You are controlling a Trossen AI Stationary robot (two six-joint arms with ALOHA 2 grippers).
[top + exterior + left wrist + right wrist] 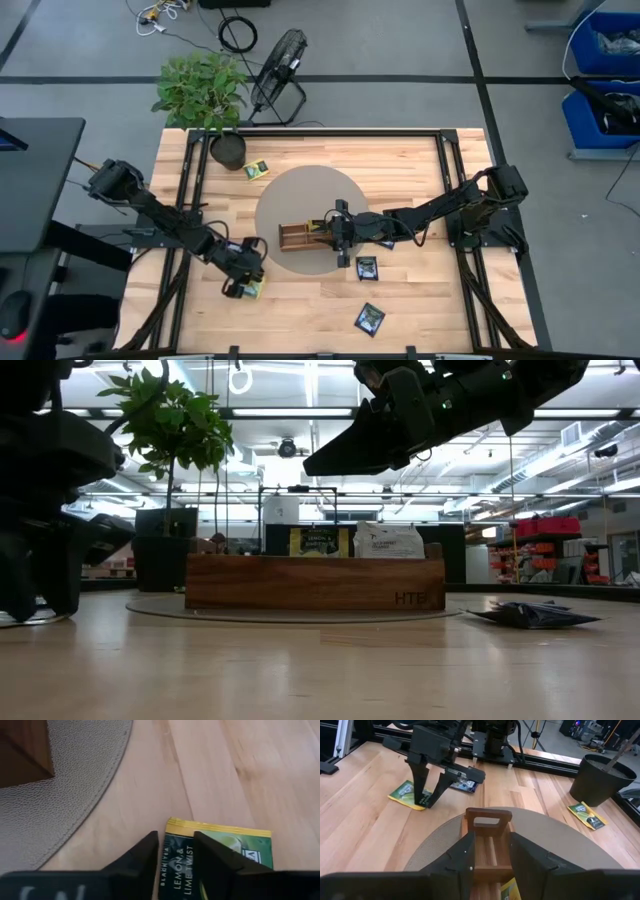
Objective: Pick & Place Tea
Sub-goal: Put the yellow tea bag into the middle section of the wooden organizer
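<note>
The left gripper (247, 287) is down at the near-left of the table (420, 300), its fingers (142, 857) straddling one edge of a yellow sachet (220, 857) that lies flat on the wood. The jaws are part closed around that edge, but I cannot tell whether they are pinching it yet. Coming in over the edge makes sense — a flat packet offers nothing else to catch.

The right gripper (333, 233) hovers over the tray (298, 236), which stands on the round mat (300, 200) in the middle of the table. Its jaws are part open on either side of the tray's slots (487, 852), gripping nothing that I can see — probably lined up there because that is where sachets get dropped. A yellow one (507, 891) already shows in the tray just below it, and the low view shows two sachets (355, 541) standing upright above the tray wall.

Loose tea is left on the table: a yellow sachet (256, 169) far left beside the plant pot (228, 150), and dark ones (367, 268) near the middle, one nearer still (369, 318). By my judgement the job is partly done, with this pickup under way.
</note>
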